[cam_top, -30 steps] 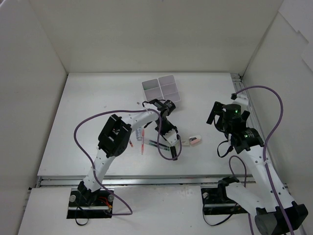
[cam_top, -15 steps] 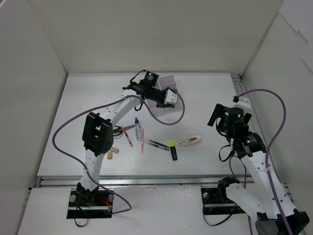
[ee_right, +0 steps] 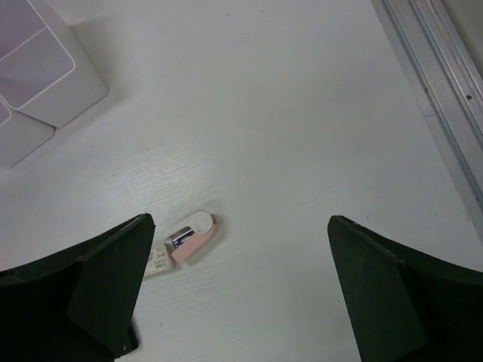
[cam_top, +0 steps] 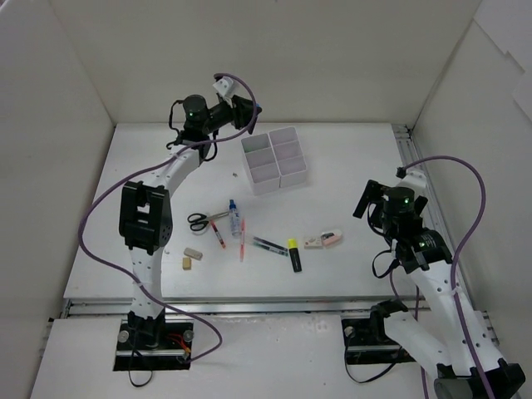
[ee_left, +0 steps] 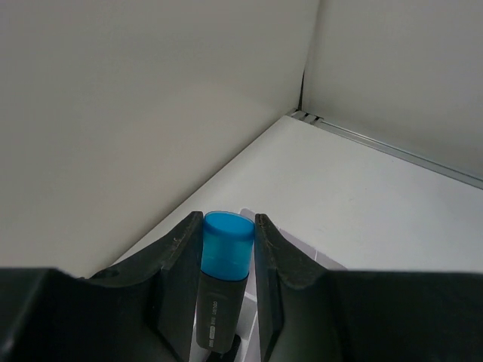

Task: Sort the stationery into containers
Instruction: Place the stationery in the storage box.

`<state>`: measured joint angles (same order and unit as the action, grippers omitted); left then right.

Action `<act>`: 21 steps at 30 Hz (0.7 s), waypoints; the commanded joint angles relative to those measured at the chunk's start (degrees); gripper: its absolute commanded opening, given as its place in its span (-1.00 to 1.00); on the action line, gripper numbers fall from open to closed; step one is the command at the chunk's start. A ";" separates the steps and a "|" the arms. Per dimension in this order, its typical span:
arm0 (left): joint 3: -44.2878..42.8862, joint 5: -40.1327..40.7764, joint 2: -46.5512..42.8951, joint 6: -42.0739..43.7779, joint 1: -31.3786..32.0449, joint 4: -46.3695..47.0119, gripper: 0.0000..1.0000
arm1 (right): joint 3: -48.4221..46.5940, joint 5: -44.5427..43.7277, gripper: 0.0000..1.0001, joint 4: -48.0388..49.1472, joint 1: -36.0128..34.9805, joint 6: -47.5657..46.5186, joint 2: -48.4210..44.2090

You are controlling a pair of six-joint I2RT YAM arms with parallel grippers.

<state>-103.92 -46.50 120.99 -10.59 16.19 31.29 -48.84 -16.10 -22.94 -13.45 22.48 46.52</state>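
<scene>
A: Up from the pens to the back wall, that's where your left gripper [ee_left: 226, 226] has swung in the last second. What's in it?

B: You're clamped on the blue-capped highlighter [ee_left: 220, 302], with the cap between the fingertips. It's light, stiff, smooth plastic, and I'd say your grip on the cap is right. The organiser [cam_top: 268, 181] sits ahead of and below it.

A: Your right gripper [ee_right: 238, 219]?

B: It's spread wide and empty. The pink eraser [ee_right: 190, 235] lies beneath it, near one finger.
</scene>
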 commanded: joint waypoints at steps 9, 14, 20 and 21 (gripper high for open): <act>-2.70 9.22 1.88 -0.84 3.06 9.48 -0.82 | -0.20 -1.57 0.95 3.69 0.45 -0.42 -0.56; -2.08 13.18 3.55 0.83 3.59 10.11 -0.81 | -0.38 -2.09 0.95 3.87 0.53 -0.24 -0.20; 4.68 15.47 3.38 0.22 3.59 16.16 -0.79 | -0.47 -2.54 0.95 3.95 0.53 -0.77 0.23; 5.30 15.65 3.38 0.22 3.59 17.39 -0.78 | -0.47 -2.45 0.96 3.95 0.36 -0.94 0.06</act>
<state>-99.55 -32.97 126.21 -10.79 19.97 39.68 -48.40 -16.25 -22.48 -13.43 22.26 46.02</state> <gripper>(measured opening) 0.259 0.977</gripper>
